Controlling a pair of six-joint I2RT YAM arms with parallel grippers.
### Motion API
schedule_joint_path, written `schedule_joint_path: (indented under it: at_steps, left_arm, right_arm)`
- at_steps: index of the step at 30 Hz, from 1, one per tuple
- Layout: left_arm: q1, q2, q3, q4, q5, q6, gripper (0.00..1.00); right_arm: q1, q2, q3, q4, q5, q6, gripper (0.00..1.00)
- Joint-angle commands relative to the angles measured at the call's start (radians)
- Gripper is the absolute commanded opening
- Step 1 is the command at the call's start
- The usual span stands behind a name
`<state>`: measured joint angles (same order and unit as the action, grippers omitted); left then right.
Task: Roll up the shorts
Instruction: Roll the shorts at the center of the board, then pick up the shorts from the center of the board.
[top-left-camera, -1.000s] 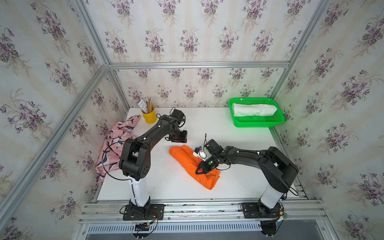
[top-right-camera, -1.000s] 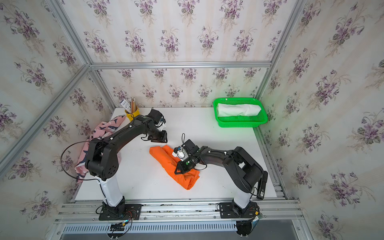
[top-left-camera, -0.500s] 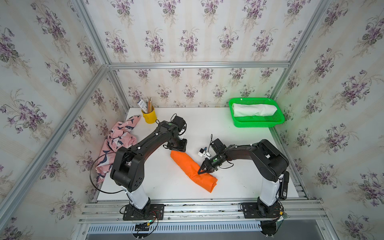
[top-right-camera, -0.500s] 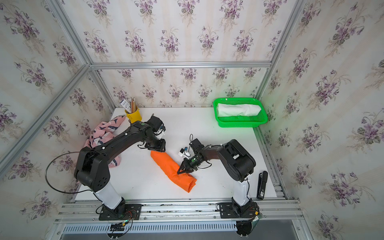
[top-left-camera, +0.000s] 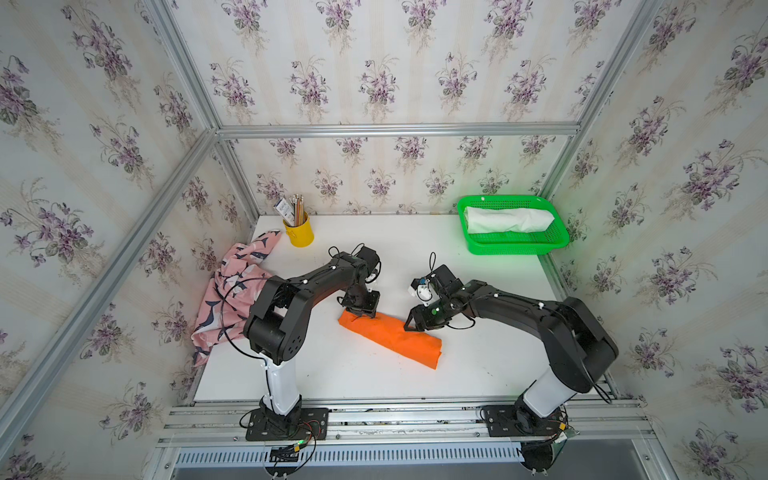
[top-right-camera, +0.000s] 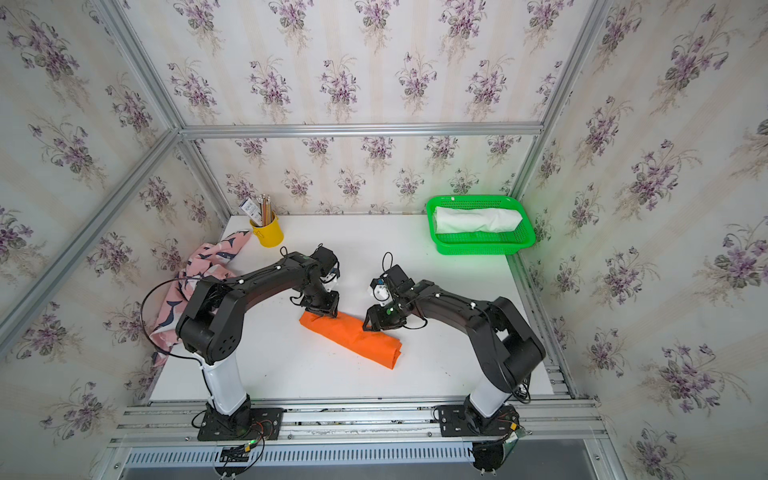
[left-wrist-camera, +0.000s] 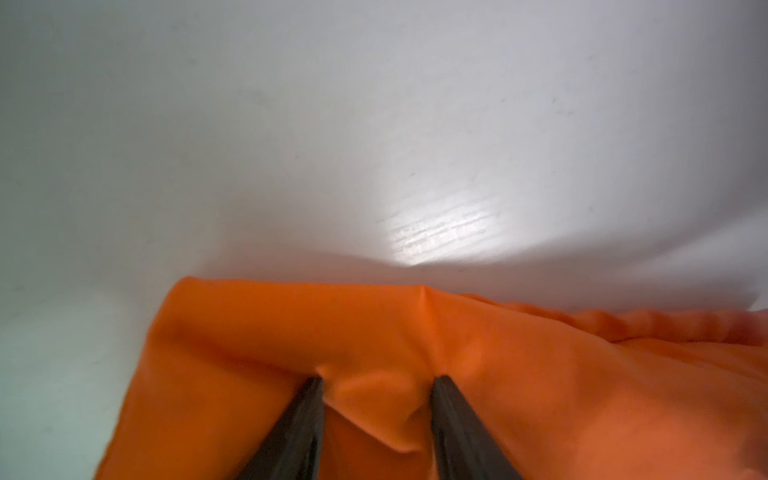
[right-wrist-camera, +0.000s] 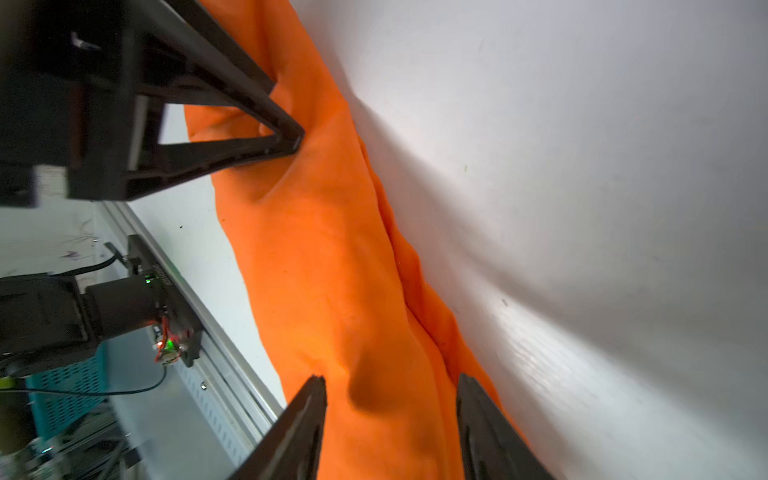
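The orange shorts (top-left-camera: 390, 336) (top-right-camera: 357, 338) lie as a long roll on the middle of the white table. My left gripper (top-left-camera: 360, 312) (top-right-camera: 322, 312) stands on the roll's left end. In the left wrist view its jaws (left-wrist-camera: 376, 378) are apart, tips pushed into the orange cloth (left-wrist-camera: 540, 374) with a loose fold between them. My right gripper (top-left-camera: 415, 324) (right-wrist-camera: 390, 378) hangs open over the roll's right half, straddling it. The pink whale-print shorts (top-left-camera: 232, 291) lie crumpled at the left edge. The white shorts (top-left-camera: 507, 219) lie rolled in the green basket (top-left-camera: 515, 249).
A yellow cup (top-left-camera: 298, 235) with pencils stands at the back left of the table (top-left-camera: 478, 353). The green basket sits at the back right corner. An aluminium frame rail runs along the table's front edge, with both arm bases mounted on it.
The orange shorts went from a loose fold to a tight roll. My right gripper has opened and let go of the cloth. The left gripper came down onto the roll's left end.
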<state>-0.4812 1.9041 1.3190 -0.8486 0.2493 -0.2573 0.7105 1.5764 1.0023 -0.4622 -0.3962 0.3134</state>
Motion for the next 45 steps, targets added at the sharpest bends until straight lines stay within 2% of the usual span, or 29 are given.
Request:
schedule_joint_path:
  at_steps: [1,6,9,11,13,14,18,21,24,28,36,39,41,43,45]
  left_arm:
    - [0.001,0.022,0.016,0.003,-0.021,0.020,0.47]
    - [0.002,0.067,0.054,0.000,-0.021,0.033,0.47]
    - [0.003,0.102,0.085,0.002,-0.020,0.043,0.47]
    - [0.003,0.125,0.110,-0.004,-0.015,0.050,0.47]
    - [0.003,0.134,0.126,-0.002,-0.015,0.058,0.47]
    - [0.003,0.133,0.128,0.001,-0.015,0.062,0.47]
    - [0.003,0.129,0.141,0.006,-0.012,0.078,0.47]
    - [0.004,0.136,0.150,0.005,-0.005,0.087,0.48]
    - [0.003,0.149,0.158,0.008,0.001,0.090,0.47]
    - [0.004,0.165,0.161,0.014,0.005,0.092,0.47]
    - [0.003,0.184,0.168,0.019,0.015,0.102,0.47]
    - [0.003,0.188,0.173,0.023,0.023,0.103,0.47]
    - [0.003,0.184,0.175,0.028,0.026,0.102,0.47]
    - [0.004,0.169,0.179,0.034,0.028,0.103,0.47]
    - [0.008,0.146,0.188,0.028,0.018,0.106,0.47]
  right_arm:
    - [0.044,-0.067,0.015,-0.158,0.232,-0.013,0.51]
    - [0.068,-0.093,-0.084,-0.107,0.248,0.000,0.22]
    - [0.067,-0.036,-0.166,-0.042,0.274,0.017,0.17]
    - [0.069,0.003,-0.170,-0.047,0.290,0.027,0.13]
    - [0.078,-0.018,-0.146,-0.077,0.339,0.036,0.13]
    - [0.084,-0.037,-0.126,-0.096,0.363,0.035,0.16]
    - [0.139,-0.062,0.034,-0.233,0.469,-0.031,0.41]
    - [0.233,0.004,0.171,-0.310,0.497,-0.111,0.59]
    - [0.343,0.104,0.294,-0.342,0.512,-0.191,0.69]
    - [0.438,0.252,0.408,-0.368,0.591,-0.268,0.79]
    - [0.461,0.439,0.432,-0.333,0.757,-0.346,0.82]
    - [0.459,0.458,0.420,-0.316,0.786,-0.361,0.79]
    - [0.460,0.467,0.418,-0.311,0.827,-0.356,0.72]
    - [0.449,0.472,0.421,-0.306,0.881,-0.339,0.57]
    - [0.431,0.457,0.427,-0.308,0.870,-0.326,0.40]
